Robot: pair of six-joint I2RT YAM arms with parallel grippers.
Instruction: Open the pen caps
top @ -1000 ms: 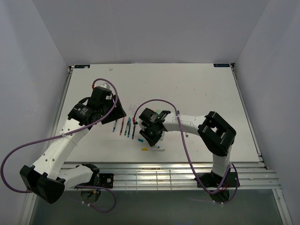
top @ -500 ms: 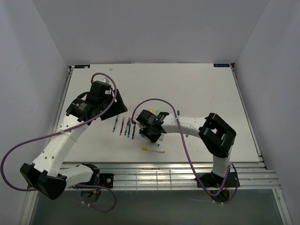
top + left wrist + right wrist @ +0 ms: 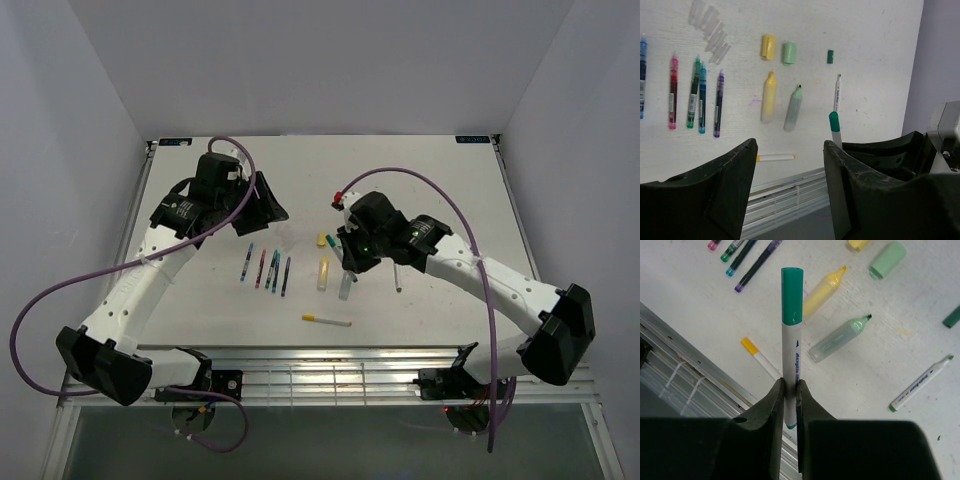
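Observation:
My right gripper (image 3: 790, 387) is shut on a white pen (image 3: 791, 345) with a green cap (image 3: 792, 294) and holds it above the table. In the top view the right gripper (image 3: 348, 252) hovers over the highlighters. The capped pen also shows in the left wrist view (image 3: 834, 123). My left gripper (image 3: 790, 150) is open and empty, raised at the left (image 3: 268, 205), apart from the pen. On the table lie a white pen with a yellow cap (image 3: 760, 357), several slim dark pens (image 3: 695, 95), an uncapped yellow highlighter (image 3: 768, 97) and an uncapped pale-green highlighter (image 3: 793, 107).
Loose caps lie behind the highlighters: yellow (image 3: 768, 46), pale green (image 3: 789, 52), small dark green (image 3: 830, 56), and several clear ones (image 3: 710, 30). An uncapped white pen (image 3: 837, 92) lies to the right. The slatted metal front edge (image 3: 330, 360) runs along the near side.
My right gripper has risen from beside the slim pens and moved back and right with the green-capped pen. My left gripper has moved back and to the right, still open.

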